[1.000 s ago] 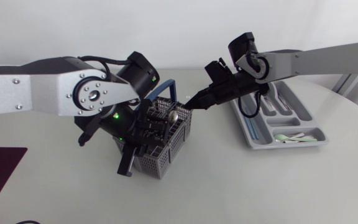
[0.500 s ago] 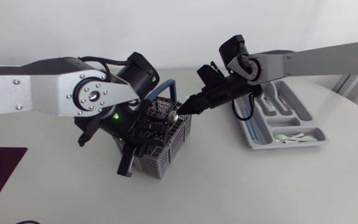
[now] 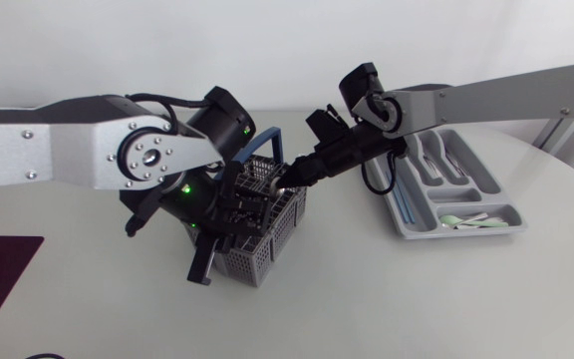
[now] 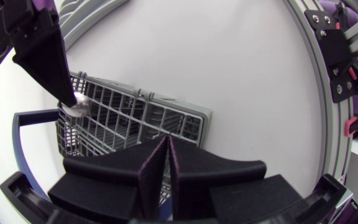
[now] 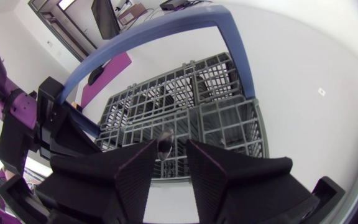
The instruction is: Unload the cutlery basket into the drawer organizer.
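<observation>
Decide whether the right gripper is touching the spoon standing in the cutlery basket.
Cannot tell. In the right wrist view the spoon stands between the right gripper's open fingers without clear contact; the left wrist view only shows one fingertip overlapping its bowl.

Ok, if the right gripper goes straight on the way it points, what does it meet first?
Probably the shiny utensil standing in the cutlery basket: it sits just ahead of the right gripper, in line with the gap between its open jaws. How close is hard to judge.
</observation>
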